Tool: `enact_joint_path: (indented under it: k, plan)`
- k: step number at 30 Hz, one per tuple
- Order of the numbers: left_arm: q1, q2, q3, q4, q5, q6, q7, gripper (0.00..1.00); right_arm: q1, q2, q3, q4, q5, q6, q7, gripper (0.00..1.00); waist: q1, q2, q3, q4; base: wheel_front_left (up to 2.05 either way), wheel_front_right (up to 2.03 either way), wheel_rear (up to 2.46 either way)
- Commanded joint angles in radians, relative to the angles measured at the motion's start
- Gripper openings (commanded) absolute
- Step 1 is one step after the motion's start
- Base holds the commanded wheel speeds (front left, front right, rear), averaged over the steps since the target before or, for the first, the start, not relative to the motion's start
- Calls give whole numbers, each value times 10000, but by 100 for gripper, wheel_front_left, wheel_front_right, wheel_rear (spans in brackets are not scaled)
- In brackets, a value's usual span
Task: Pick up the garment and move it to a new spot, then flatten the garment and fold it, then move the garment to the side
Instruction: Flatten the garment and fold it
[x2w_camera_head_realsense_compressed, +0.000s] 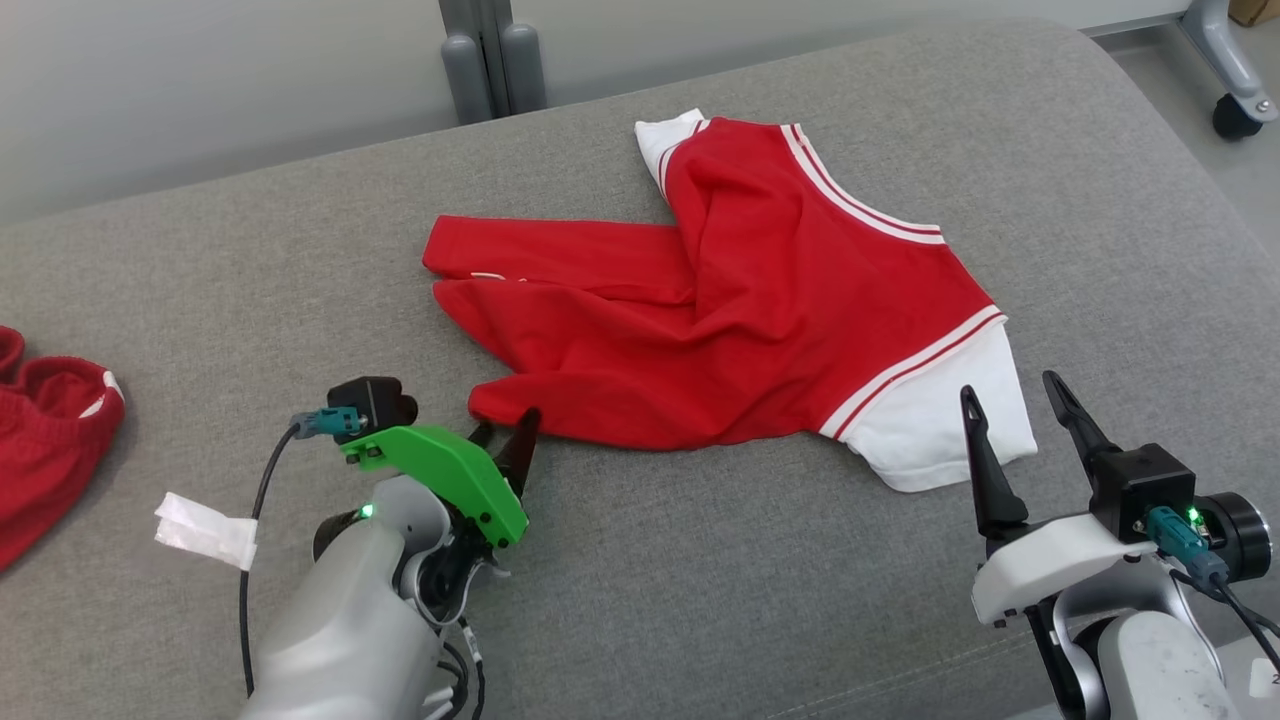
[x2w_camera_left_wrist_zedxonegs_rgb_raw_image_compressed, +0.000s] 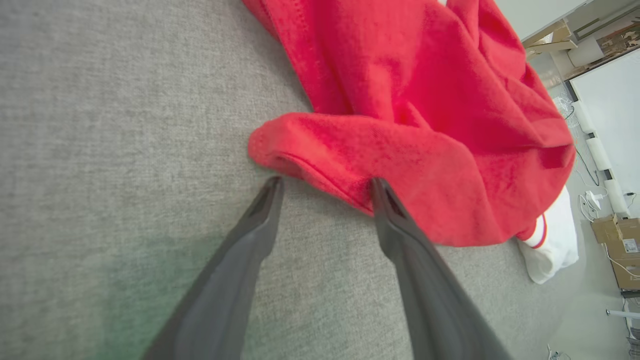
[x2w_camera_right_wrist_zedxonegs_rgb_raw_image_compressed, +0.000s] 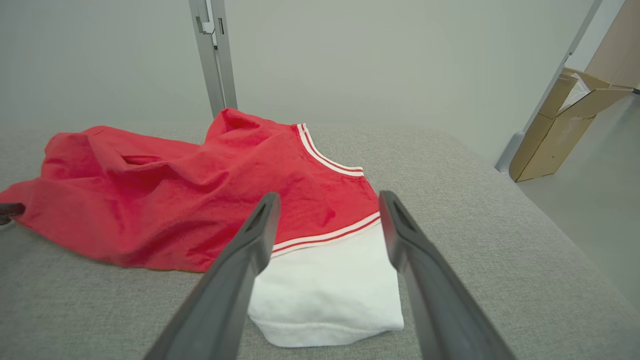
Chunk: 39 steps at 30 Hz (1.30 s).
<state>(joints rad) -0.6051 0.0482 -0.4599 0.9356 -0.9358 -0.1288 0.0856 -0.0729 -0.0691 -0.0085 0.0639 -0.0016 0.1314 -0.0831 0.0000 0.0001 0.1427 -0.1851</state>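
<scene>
The garment (x2w_camera_head_realsense_compressed: 740, 300) is a red top with white sleeves and striped trim, lying crumpled on the grey cushion (x2w_camera_head_realsense_compressed: 700, 560). My left gripper (x2w_camera_head_realsense_compressed: 505, 425) is open at the garment's near-left red corner (x2w_camera_left_wrist_zedxonegs_rgb_raw_image_compressed: 320, 145), its fingertips touching the hem on either side. My right gripper (x2w_camera_head_realsense_compressed: 1015, 395) is open and hovers just in front of the white sleeve (x2w_camera_right_wrist_zedxonegs_rgb_raw_image_compressed: 325, 290) at the garment's near-right end, with nothing between its fingers. In the right wrist view the garment (x2w_camera_right_wrist_zedxonegs_rgb_raw_image_compressed: 190, 200) spreads to the left of the fingers.
Another red cloth (x2w_camera_head_realsense_compressed: 45, 430) lies at the cushion's left edge, with a white tag (x2w_camera_head_realsense_compressed: 205, 530) near it. A grey post (x2w_camera_head_realsense_compressed: 495, 60) stands behind the cushion. A caster (x2w_camera_head_realsense_compressed: 1237, 115) and cardboard boxes (x2w_camera_right_wrist_zedxonegs_rgb_raw_image_compressed: 560, 125) stand off to the right.
</scene>
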Motion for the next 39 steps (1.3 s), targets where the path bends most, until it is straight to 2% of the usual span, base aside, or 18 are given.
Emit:
enact_joint_path:
  k: [1,7,14,18,19,20,26,29,33,36,39]
  plan:
    - [-180,45,-203,-118,-182,-17,-164,0,-120,23,9,42,61,-14,-85,100,0,-1,-16,3,0,0,0]
    - [120,47,-947,-618,-198,-17,-1327,0,90,42,50,161,105,-14,-96,100,0,-1,-320,164,0,0,0]
    - [1646,274,-1687,-1750,149,-15,-2676,0,333,32,97,189,159,-14,-64,100,0,-1,-790,562,0,0,0]
    - [2737,472,-1818,-2419,479,513,-3117,0,429,60,144,150,214,-14,-21,100,0,-1,-881,926,0,0,0]
    - [3072,482,-1894,-2560,491,626,-3111,36,456,62,109,133,231,-14,-36,100,0,-1,-897,1040,0,0,0]
    - [3307,491,-1970,-2649,476,702,-2997,100,480,66,117,138,243,-14,-28,100,0,-1,-917,1125,0,0,0]
    - [4166,701,-1891,-3598,8,1172,-2273,100,423,87,75,135,286,-14,-37,100,0,-1,-932,1557,0,0,0]
    - [4090,1202,-1534,-4472,-145,1619,-2044,100,381,96,36,102,269,-14,-33,100,0,-1,-942,1665,0,0,0]
    - [3379,1942,-1304,-5485,271,2143,-1683,100,427,111,-90,-18,237,-14,-16,100,0,-1,-910,1719,0,0,0]
    - [2719,2194,-1488,-5536,444,2198,-971,100,432,127,-182,-62,230,-14,-29,100,0,-1,-856,1694,0,0,0]
    - [1863,1992,-1657,-5052,286,1974,-218,100,297,131,-144,-94,225,-14,-16,100,0,-1,-722,1538,0,0,0]
